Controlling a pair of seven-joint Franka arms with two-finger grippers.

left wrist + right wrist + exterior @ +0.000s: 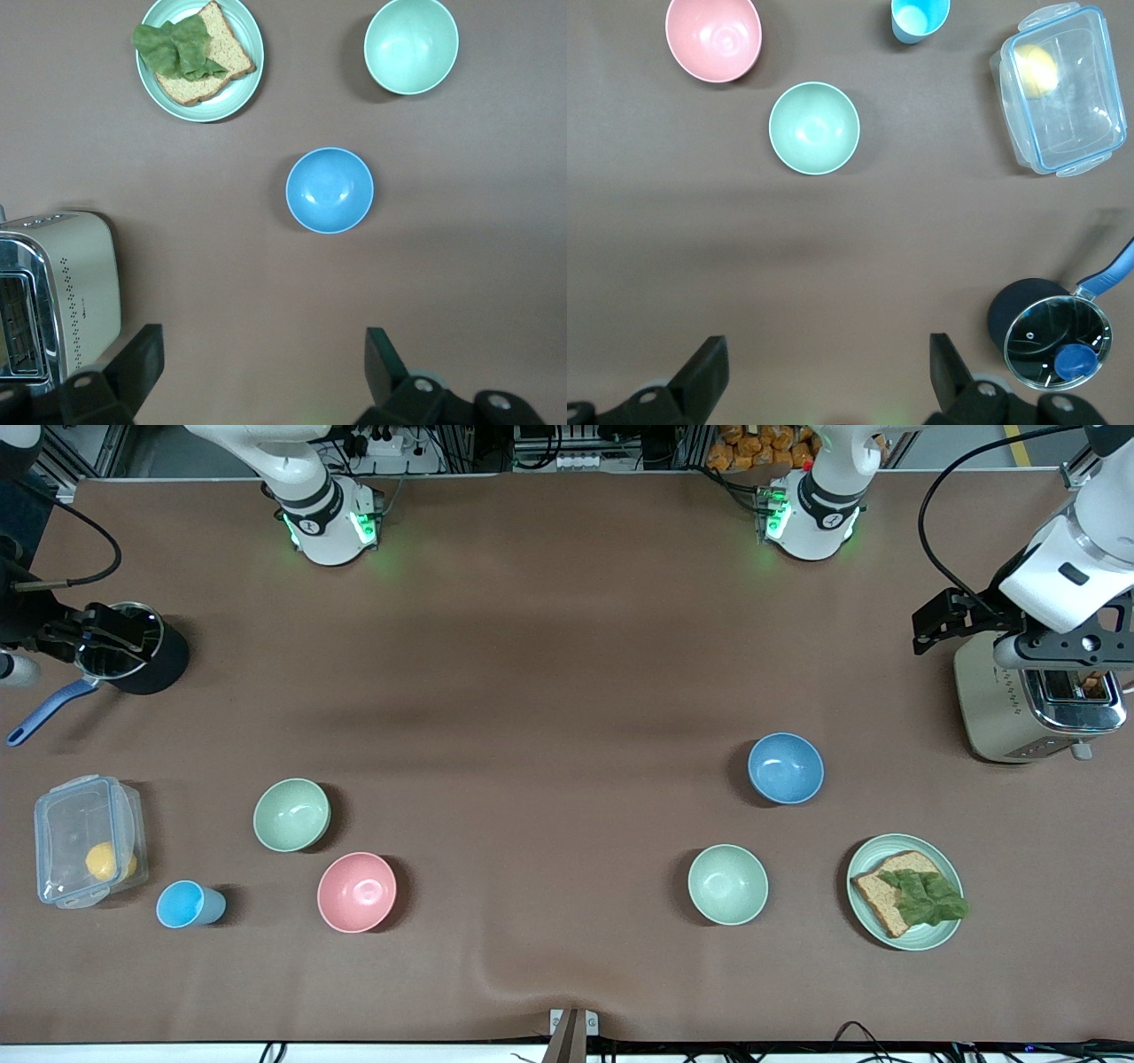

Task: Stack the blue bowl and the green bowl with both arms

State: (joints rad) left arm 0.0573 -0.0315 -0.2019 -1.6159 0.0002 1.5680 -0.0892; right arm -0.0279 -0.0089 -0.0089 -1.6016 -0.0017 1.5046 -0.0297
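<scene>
The blue bowl stands upright and empty toward the left arm's end of the table; it also shows in the left wrist view. The sage-green bowl stands upright and empty toward the right arm's end; it also shows in the right wrist view. My left gripper hangs open and empty over the toaster, well apart from the blue bowl; its fingers show spread. My right gripper hangs open and empty over the black pot, well apart from the green bowl; its fingers show spread.
A paler mint bowl and a green plate with bread and lettuce lie nearer the front camera than the blue bowl. A pink bowl, a light-blue cup and a clear lidded box lie near the green bowl.
</scene>
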